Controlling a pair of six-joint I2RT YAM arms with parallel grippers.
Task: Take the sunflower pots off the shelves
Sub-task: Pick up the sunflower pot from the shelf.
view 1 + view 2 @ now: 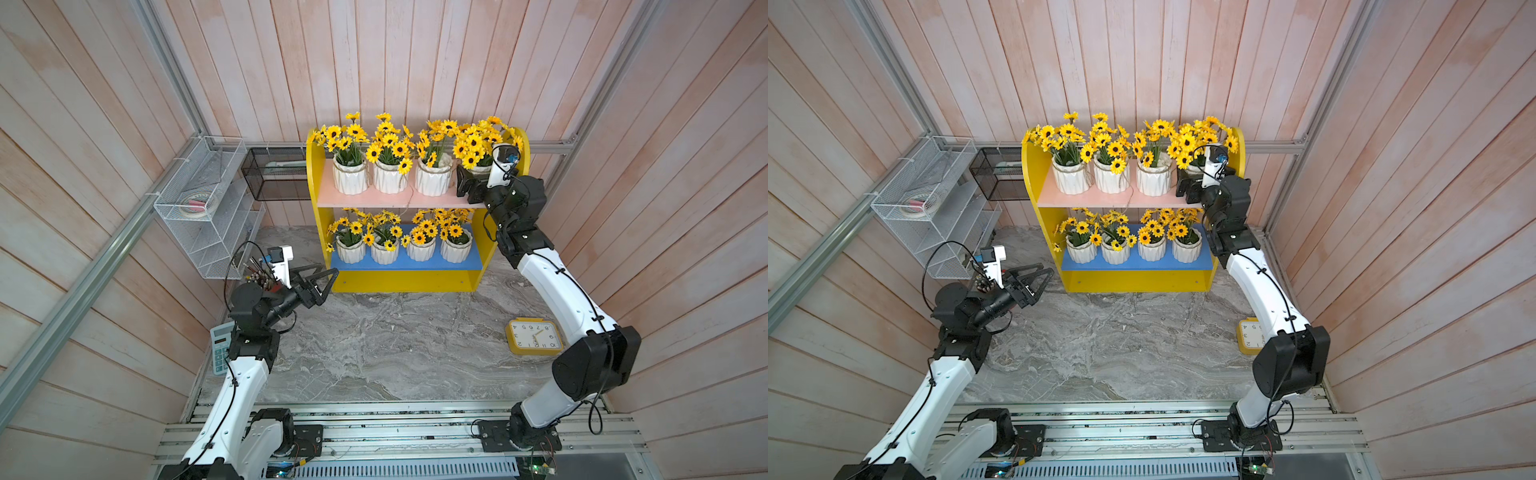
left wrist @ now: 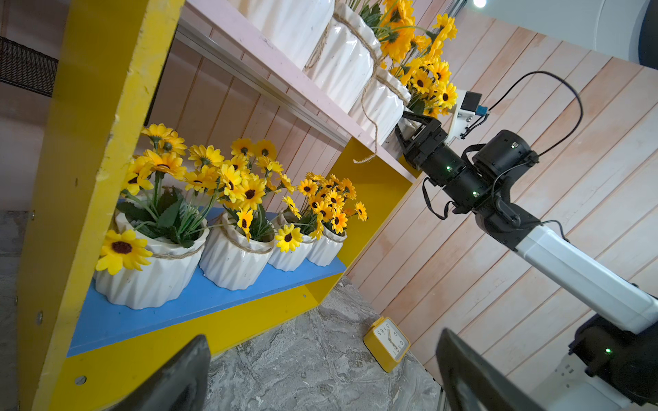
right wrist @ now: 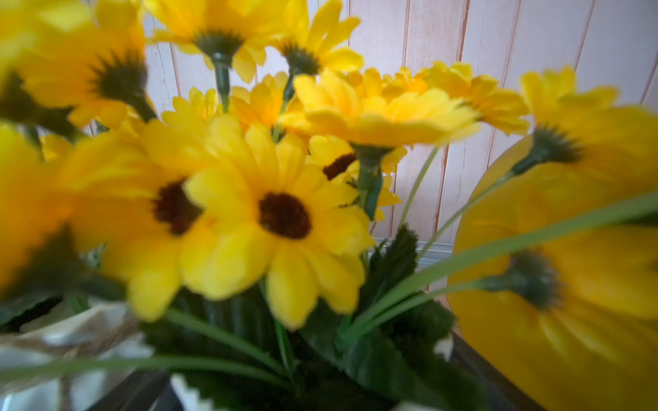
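The shelves (image 1: 319,187) stand at the back of the table, with several sunflower pots in a row on the pink upper board (image 1: 374,200) and several on the blue lower board (image 1: 399,266). My right gripper (image 1: 473,178) is open at the rightmost upper pot (image 1: 480,168), which stands on the board between the jaws; whether they touch it I cannot tell. In the right wrist view its sunflowers (image 3: 285,213) fill the frame. My left gripper (image 1: 328,282) hangs open and holds nothing, well above the table off the unit's front left corner, near the leftmost lower pot (image 2: 153,277).
A yellow clock (image 1: 534,336) lies on the marble table (image 1: 395,353) at the right, under my right arm. A calculator (image 1: 218,347) lies by my left arm. A white wire rack (image 1: 199,199) and a black mesh basket (image 1: 274,172) hang to the left of the shelves.
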